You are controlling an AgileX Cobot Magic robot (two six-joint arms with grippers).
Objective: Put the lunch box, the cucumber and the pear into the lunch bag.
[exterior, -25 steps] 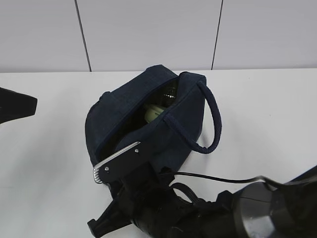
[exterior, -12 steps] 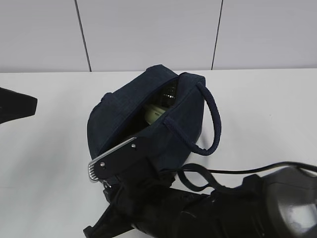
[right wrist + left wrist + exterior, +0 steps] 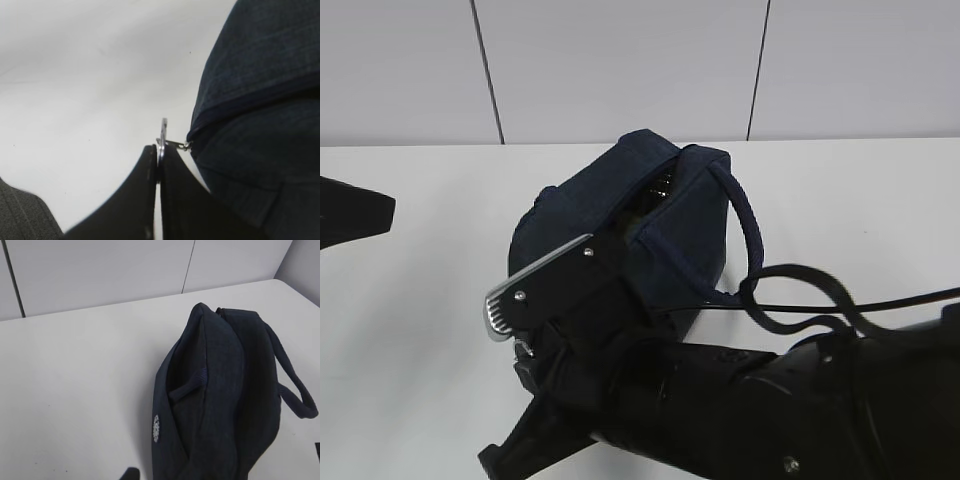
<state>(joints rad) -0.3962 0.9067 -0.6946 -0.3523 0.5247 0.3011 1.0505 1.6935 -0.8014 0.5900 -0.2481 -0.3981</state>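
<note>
Right gripper (image 3: 158, 150): fingers pressed together, pinching the metal ring pull (image 3: 162, 132) of the zipper between their tips. Ring stands edge-on in the right wrist view, poking up above the fingertips; a short link joins it to the slider at the edge of the lunch bag (image 3: 260, 125). Zipper line runs away from the slider, up and to the right across the fabric.

Exterior view: same gripper (image 3: 535, 290) sits at the near-left end of the bag (image 3: 610, 210), its silver-edged finger lying across the fabric. Right arm comes in from the lower right, with a black cable looping over it.

Bag rests on the white table (image 3: 420, 300), roughly centred, long axis slanting from near-left to far-right. Mouth mostly drawn together; a narrow dark gap remains at the far end near the top, something dark and shiny just visible inside, not identifiable. Lunch box, cucumber and pear not identifiable in any view. Loop handle (image 3: 745, 225) arcs off the right side of the bag.

Left wrist view: bag (image 3: 220, 405) seen end-on, long axis running away from the camera, second handle loop (image 3: 190, 385) lying flat against the near panel. Left gripper: only a dark sliver at the frame's bottom edge; cannot tell whether it is apart or together. In the exterior view a black part at the far left edge is well apart from the bag.
</note>
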